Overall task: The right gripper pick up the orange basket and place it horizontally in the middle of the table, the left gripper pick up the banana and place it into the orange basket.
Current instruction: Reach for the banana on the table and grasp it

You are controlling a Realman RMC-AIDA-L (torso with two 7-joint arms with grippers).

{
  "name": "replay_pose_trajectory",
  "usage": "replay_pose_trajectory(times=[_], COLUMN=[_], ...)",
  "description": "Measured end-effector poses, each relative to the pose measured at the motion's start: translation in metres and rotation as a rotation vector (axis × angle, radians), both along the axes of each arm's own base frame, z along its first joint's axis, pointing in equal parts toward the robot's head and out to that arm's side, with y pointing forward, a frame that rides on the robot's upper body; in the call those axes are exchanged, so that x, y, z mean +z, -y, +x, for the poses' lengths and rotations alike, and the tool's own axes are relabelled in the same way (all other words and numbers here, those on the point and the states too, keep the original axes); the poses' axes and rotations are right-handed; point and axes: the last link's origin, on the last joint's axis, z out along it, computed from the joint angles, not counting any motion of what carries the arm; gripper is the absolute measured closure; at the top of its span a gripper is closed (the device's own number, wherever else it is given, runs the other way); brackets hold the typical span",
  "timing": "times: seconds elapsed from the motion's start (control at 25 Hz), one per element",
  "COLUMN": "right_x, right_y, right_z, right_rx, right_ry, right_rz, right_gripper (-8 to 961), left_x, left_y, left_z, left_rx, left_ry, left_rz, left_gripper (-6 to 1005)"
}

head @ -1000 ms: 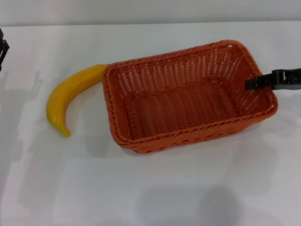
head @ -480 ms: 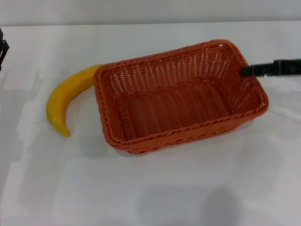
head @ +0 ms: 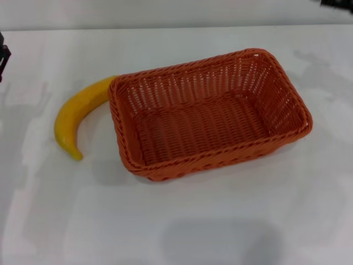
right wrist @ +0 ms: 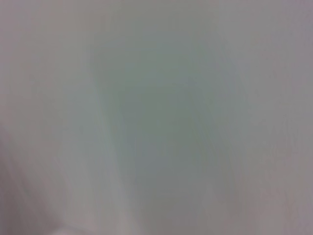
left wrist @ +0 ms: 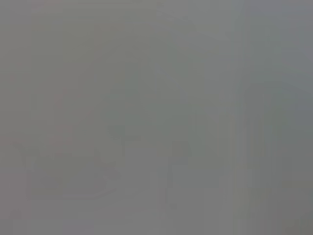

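The orange basket [head: 212, 160] rests empty on the white table [head: 220, 226] near the middle, its long side running left to right with a slight tilt. The yellow banana [head: 76, 115] lies on the table to the basket's left, its upper end touching the basket's left corner. Only a black sliver of my right gripper [head: 337, 3] shows at the far right top corner, well away from the basket. A black bit of my left gripper [head: 3, 59] sits at the left edge, apart from the banana. Both wrist views show only a blank surface.
The table's far edge runs along the top of the head view, with a pale wall behind it. Bare white tabletop lies in front of the basket and to its right.
My right gripper has left the basket's right end and pulled away to the far right corner. The basket slid a little left and now lies still. The banana and left gripper have not moved.
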Motion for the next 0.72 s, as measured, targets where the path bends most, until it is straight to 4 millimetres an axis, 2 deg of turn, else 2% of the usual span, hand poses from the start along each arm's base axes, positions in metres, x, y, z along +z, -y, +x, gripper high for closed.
replay_pose_trajectory(times=[0.2, 0.36, 0.4, 0.48, 0.52, 0.56, 0.64, 0.72], right_x=[0.027, 0.043, 0.044, 0.045, 0.044, 0.044, 0.043, 0.043], right_y=[0.023, 0.052, 0.06, 0.065, 0.077, 0.077, 0.081, 0.083], right_z=[0.003, 0.017, 0.023, 0.028, 0.044, 0.046, 0.059, 0.068], right_rx=[0.209, 0.313, 0.324, 0.331, 0.298, 0.292, 0.236, 0.195], right_ry=[-0.077, -0.152, -0.171, -0.188, -0.235, -0.24, -0.273, -0.294], right_rz=[0.27, 0.439, 0.476, 0.507, 0.563, 0.566, 0.587, 0.6], right_gripper=[84, 84, 84, 84, 84, 84, 83, 83], left_x=[0.009, 0.017, 0.025, 0.031, 0.035, 0.042, 0.05, 0.06], left_y=[0.002, 0.008, 0.011, 0.012, 0.013, 0.013, 0.013, 0.01], left_z=[-0.005, -0.008, -0.007, -0.004, -0.001, 0.005, 0.01, 0.023], left_rx=[0.026, 0.017, -0.033, -0.09, -0.139, -0.23, -0.321, -0.462], left_ry=[0.058, 0.181, 0.337, 0.442, 0.51, 0.614, 0.702, 0.814], left_rz=[0.063, 0.109, 0.13, 0.134, 0.128, 0.103, 0.065, -0.044], left_gripper=[186, 187, 187, 188, 188, 188, 188, 189])
